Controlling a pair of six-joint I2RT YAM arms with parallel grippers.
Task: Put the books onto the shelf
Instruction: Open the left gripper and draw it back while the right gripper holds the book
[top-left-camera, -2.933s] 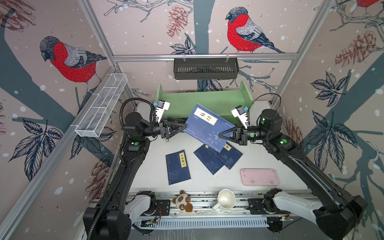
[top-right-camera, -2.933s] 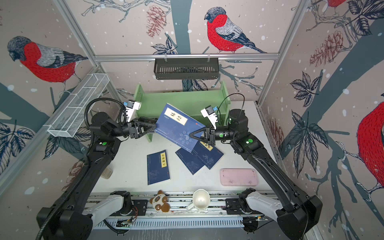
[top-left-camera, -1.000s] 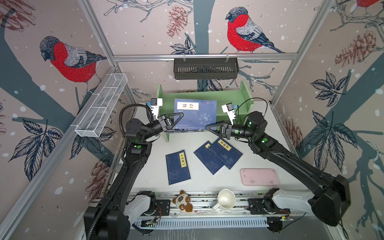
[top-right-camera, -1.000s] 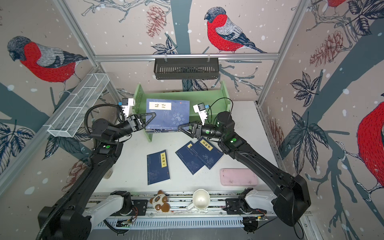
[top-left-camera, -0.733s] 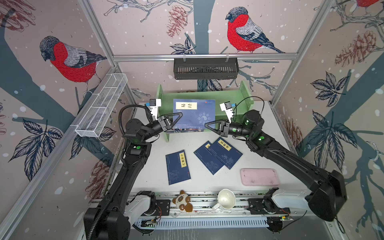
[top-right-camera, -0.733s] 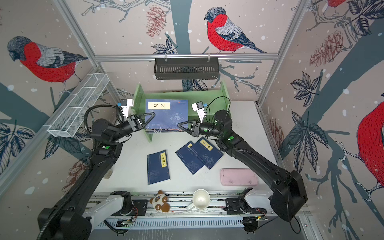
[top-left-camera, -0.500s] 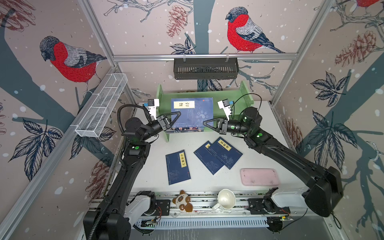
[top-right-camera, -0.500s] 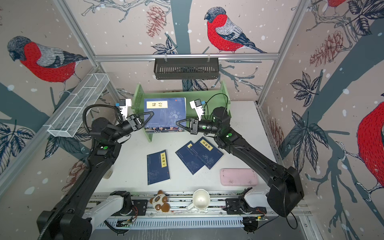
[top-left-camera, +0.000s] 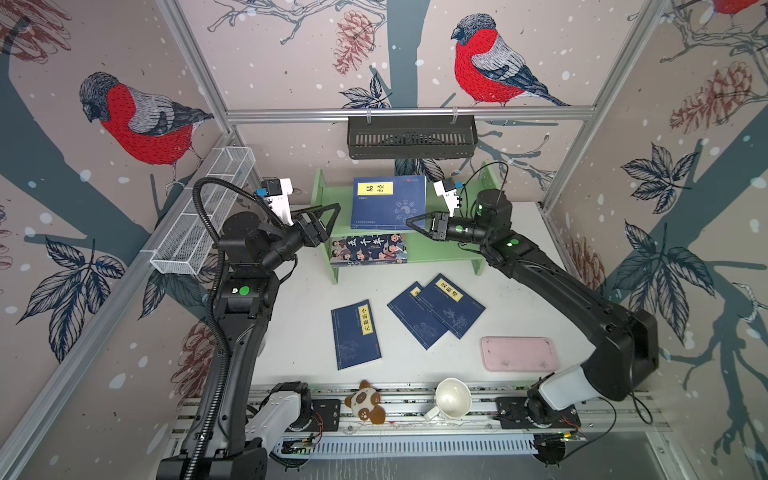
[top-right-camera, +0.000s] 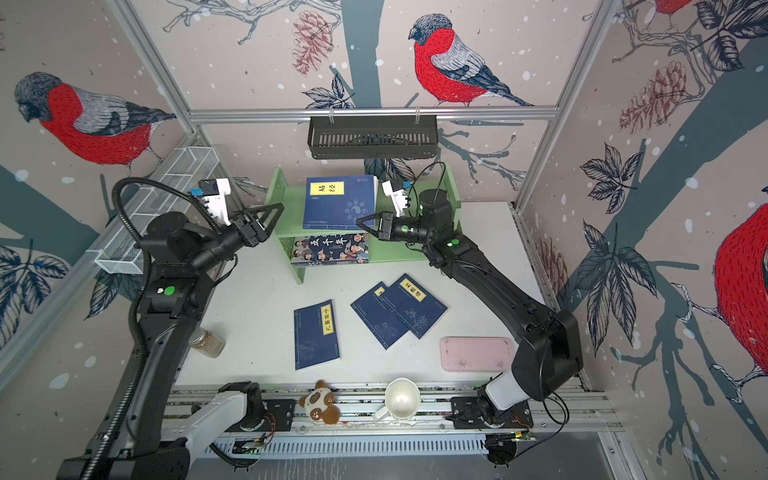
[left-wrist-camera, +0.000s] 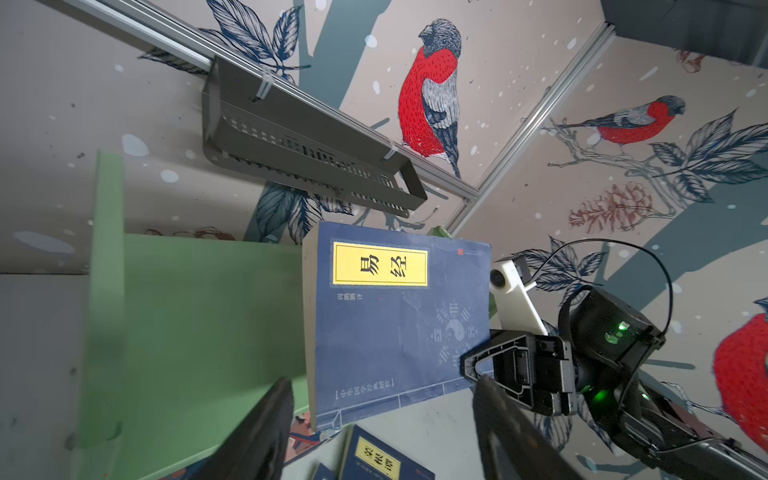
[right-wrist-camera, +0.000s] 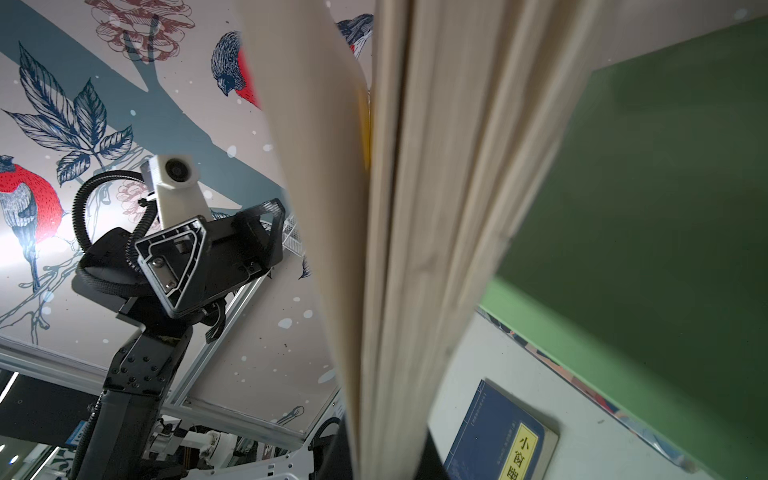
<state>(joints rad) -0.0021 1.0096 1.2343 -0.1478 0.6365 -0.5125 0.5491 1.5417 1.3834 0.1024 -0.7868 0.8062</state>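
The right end effector (top-left-camera: 411, 224) is pinched down narrow on the lower right corner of a navy book (top-left-camera: 388, 208). Its wrist view is filled by the book's fanned cream page edges, which run down between the two dark fingers. The left end effector (top-left-camera: 332, 220) stands wide, its fingers (left-wrist-camera: 262, 428) spread to either side of the book's lower left corner and clear of it (the gap shows plainly in the left wrist view). The two arms reach in from opposite sides, at the height of the upper tier.

The navy book stands upright, cover to the front, with a yellow title label at its top left. It is over the upper tier of the green shelf (top-left-camera: 440, 252), a little left of the middle, with its lower edge at the board's front lip. Below it a cartoon book (top-left-camera: 368, 248) lies flat on the lower tier, toward the left side panel.

On the white worktop (top-left-camera: 299, 324) in front of the shelf lie three more navy books. A single book (top-left-camera: 356, 334) lies by itself, and to its right is an overlapping pair (top-left-camera: 451, 305), the upper one half covering the other. A pink tray (top-left-camera: 517, 353) lies nearer the right arm's base, apart from the pair. At the front rail sit a toy panda (top-left-camera: 365, 405) and a white cup (top-left-camera: 452, 399).
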